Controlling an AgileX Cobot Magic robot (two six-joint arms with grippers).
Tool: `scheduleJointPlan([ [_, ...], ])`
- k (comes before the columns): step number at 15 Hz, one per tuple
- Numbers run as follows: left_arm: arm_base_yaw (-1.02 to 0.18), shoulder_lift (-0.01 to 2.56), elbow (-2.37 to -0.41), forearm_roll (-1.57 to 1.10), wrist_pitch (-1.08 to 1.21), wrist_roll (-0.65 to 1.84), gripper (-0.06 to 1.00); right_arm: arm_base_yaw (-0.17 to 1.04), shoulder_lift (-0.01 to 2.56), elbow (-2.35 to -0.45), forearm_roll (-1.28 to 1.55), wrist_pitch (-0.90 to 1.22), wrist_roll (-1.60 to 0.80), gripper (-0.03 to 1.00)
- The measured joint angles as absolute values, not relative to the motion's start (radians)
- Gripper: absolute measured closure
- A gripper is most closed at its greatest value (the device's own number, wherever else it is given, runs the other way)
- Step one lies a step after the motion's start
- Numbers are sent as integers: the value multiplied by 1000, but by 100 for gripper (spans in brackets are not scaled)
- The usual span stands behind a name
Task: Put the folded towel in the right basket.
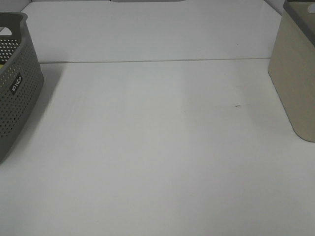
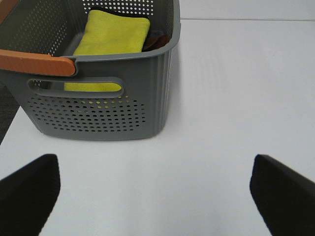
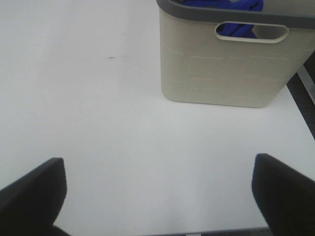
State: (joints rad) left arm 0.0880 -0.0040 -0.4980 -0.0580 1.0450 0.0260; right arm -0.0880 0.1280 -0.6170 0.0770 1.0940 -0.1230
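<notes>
A folded yellow towel (image 2: 114, 33) lies inside the grey perforated basket (image 2: 98, 110), which stands at the left table edge in the exterior view (image 1: 15, 88). The beige right basket (image 1: 295, 78) stands at the right edge. In the right wrist view it (image 3: 226, 69) holds a blue cloth (image 3: 229, 5). My left gripper (image 2: 156, 196) is open and empty, just short of the grey basket. My right gripper (image 3: 157, 196) is open and empty, short of the beige basket. Neither gripper shows in the exterior view.
The grey basket has an orange handle (image 2: 35, 64), and a dark item (image 2: 156, 39) lies beside the towel. The white table (image 1: 157, 147) has a seam across its far part and a small dark mark (image 1: 237, 105).
</notes>
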Motion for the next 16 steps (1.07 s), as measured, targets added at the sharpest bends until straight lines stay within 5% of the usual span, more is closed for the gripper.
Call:
scheduleJointPlan([
  [16, 88, -4, -498, -58, 1045, 26, -3, -21, -4, -504, 68, 1066, -17, -1],
])
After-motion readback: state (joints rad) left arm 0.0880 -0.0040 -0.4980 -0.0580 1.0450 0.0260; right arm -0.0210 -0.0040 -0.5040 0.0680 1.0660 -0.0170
